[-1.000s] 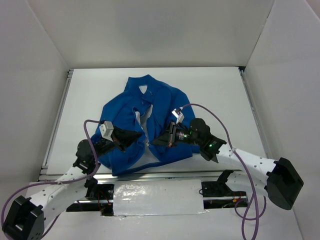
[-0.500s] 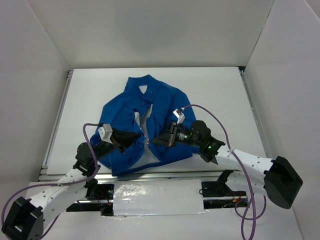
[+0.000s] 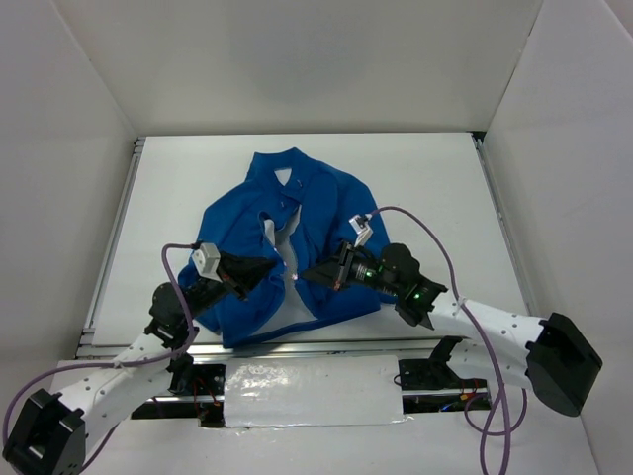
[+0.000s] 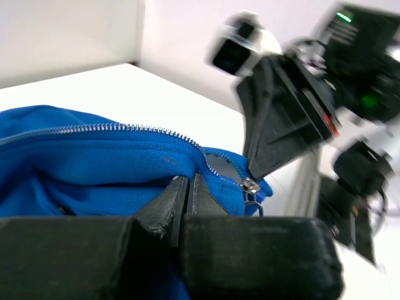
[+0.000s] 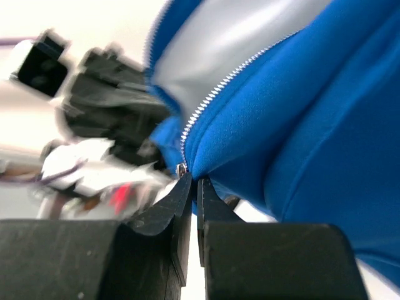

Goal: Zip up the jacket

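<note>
- On the table (image 3: pixel 425 198), the jacket (image 3: pixel 326 198) lies half open; both grippers hide its lower front from above.
- Left gripper (image 4: pixel 186 187) reaches in, fingers pinched on blue cloth under the zipper (image 4: pixel 125 129).
- Right gripper (image 5: pixel 190 187) faces it, pinching the hem at the zipper's end.

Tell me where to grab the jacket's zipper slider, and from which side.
Probably pinch the small metal pull tab dangling below the slider, at the hem end of the teeth. Come from the hem side: the tab hangs free there, while jacket fabric bunches behind it.
</note>
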You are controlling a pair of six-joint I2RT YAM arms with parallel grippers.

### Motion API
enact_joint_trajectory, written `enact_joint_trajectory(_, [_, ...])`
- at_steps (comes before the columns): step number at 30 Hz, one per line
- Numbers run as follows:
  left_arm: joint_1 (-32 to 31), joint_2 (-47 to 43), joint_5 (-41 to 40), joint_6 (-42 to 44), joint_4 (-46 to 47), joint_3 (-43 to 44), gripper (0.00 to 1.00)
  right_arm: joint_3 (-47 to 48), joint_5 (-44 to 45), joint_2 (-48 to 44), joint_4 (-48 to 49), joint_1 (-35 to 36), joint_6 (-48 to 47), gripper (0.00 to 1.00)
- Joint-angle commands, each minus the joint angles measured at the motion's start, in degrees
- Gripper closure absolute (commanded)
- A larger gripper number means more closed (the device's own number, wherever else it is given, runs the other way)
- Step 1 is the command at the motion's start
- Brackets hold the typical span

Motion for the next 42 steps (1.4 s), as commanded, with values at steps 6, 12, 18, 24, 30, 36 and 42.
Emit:
enact_joint_trajectory(6, [-0.3,-10.1,-19.3,-2.3,-3.2,-2.0,1.0,15.2,0.1,6.8,-25.1,3.2,-35.8,1.0])
enact_joint_trajectory(12, [-0.3,-15.1,-24.9,-3.1,-10.2,-2.1,1.0,24.6,49.9,22.6,-38.0,5.2,-23.7,1.0])
enact_joint_trajectory(18, [-0.2,-15.3,-25.5,-1.4,-16.1,0.6,1.0,-5.2,38.7,8.7,25.1,3.8,-25.0,1.0])
enact_joint_trajectory(24, [-0.3,-18.5,-27.2,-0.3,-20.3,1.1,1.0,6.6,28.1,18.7,10.5,2.3,-39.2,1.0])
enact_joint_trajectory(30, [-0.2,-18.6,-26.7,-0.1,-20.4,0.5,1.0,-7.3,27.8,14.7,39.2,2.1,-44.5,1.0])
enact_joint_trajectory(36, [-0.2,-16.8,-25.7,0.0,-19.3,1.1,1.0,-9.4,9.7,17.9,53.1,-1.1,-34.3,1.0])
enact_joint_trajectory(42, [-0.2,-17.6,-24.8,0.5,-20.5,1.2,1.0,-2.6,-20.4,21.5,49.4,-6.1,-27.6,1.0])
